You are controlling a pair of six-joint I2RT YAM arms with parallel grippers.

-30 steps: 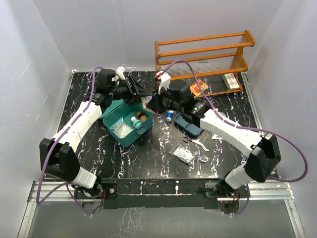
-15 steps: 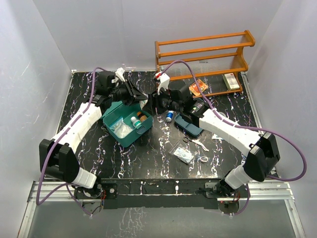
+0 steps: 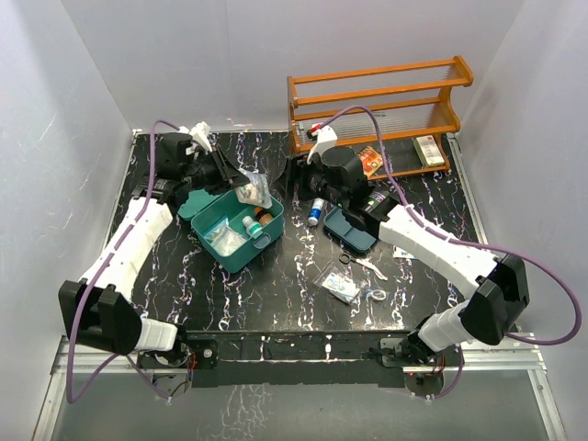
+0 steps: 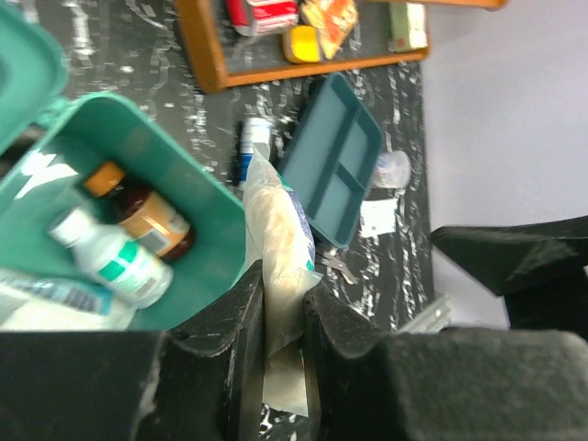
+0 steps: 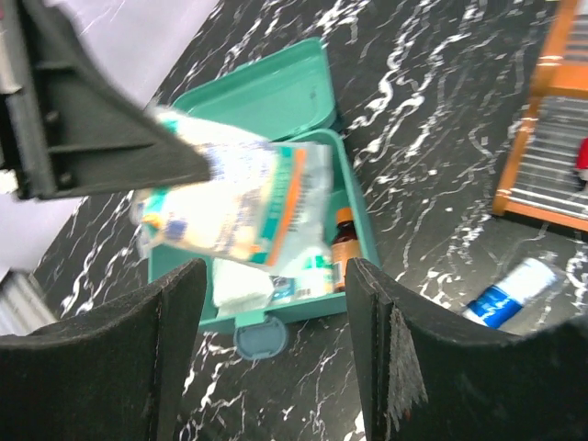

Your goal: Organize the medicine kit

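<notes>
Pinching packet (image 4: 276,230) by its edge in left tool (image 4: 283,303) over kit (image 3: 243,256), right tool (image 5: 273,276) gaping empty; could slip from thin grip, miss kit, land on table (image 3: 276,287).

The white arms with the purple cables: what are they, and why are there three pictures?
They are two robot arms bolted at the near edge of a black marbled table. The wide picture comes from a fixed camera above and behind them. The other two come from a small camera on each wrist, so each shows its own black jaws up close. The left arm has its jaws shut on a plastic packet, held up over the far edge of the open green medicine kit, which has bottles inside. The right arm has its jaws open and empty. Also on the table are a dark blue tray, a small bottle, scissors and a wooden rack.
</notes>
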